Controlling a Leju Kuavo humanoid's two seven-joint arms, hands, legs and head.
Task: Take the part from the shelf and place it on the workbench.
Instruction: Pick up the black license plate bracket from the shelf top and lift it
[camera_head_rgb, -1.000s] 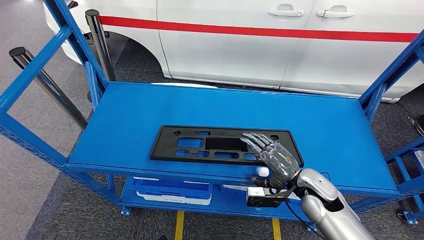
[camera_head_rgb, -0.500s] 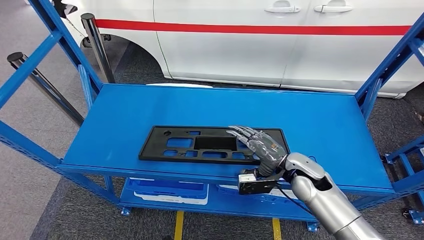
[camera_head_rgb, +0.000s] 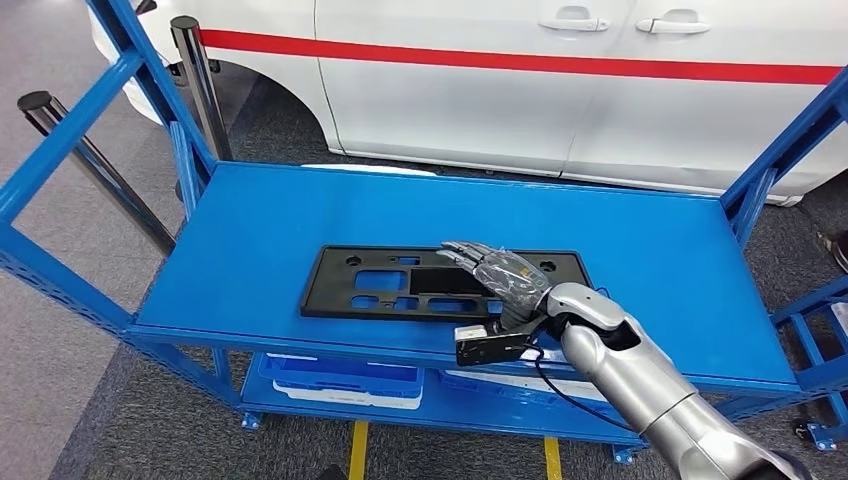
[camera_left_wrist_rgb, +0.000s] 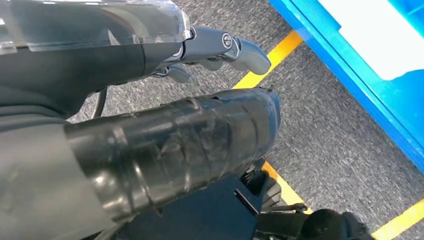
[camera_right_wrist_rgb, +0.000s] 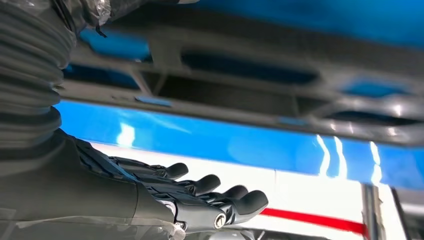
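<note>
The black part (camera_head_rgb: 440, 283), a flat rectangular panel with several cut-outs, lies flat on the top board of the blue shelf (camera_head_rgb: 250, 235), towards the board's front edge and roughly midway along it. The right hand (camera_head_rgb: 500, 275) reaches over the part's right half from the front, its fingers (camera_head_rgb: 462, 251) stretched out and spread, holding nothing; they lie low over the panel's surface, though I cannot tell whether they touch it. In the right wrist view the same fingers (camera_right_wrist_rgb: 210, 185) extend apart beside the part (camera_right_wrist_rgb: 250, 95). The left hand (camera_left_wrist_rgb: 220, 47) hangs beside the shelf over grey floor (camera_left_wrist_rgb: 320, 130) crossed by yellow lines (camera_left_wrist_rgb: 260, 52); its fingers are stretched out with nothing in them. Below the part, on the shelf's lower level, sit blue and white trays (camera_head_rgb: 340, 382). Behind the shelf stands a white car (camera_head_rgb: 560, 90) with a red stripe.
</note>
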